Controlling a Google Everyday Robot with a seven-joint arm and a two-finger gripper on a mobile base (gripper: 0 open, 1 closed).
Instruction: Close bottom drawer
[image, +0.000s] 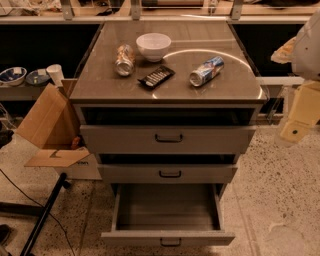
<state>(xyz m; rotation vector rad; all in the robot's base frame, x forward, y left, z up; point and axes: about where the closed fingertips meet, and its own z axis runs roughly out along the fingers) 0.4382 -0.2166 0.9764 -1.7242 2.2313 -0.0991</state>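
The bottom drawer (167, 210) of the grey cabinet is pulled far out, showing its plain empty interior. Its low front panel (150, 238) with a small black bar handle (170, 242) is near the bottom edge of the view. The middle drawer (168, 173) and the top drawer (168, 138) are each pulled out a little. My gripper (295, 131), a pale beige part below the white arm, hangs at the right edge of the view. It is beside the cabinet and higher than its top, apart from it and well above and to the right of the bottom drawer.
On the cabinet top (100, 82) are a white bowl (153, 45), two cans lying down (125, 59) (206, 70) and a flat black object (156, 76). An open cardboard box (50, 130) stands to the left. A black pole (42, 215) crosses the speckled floor at the lower left.
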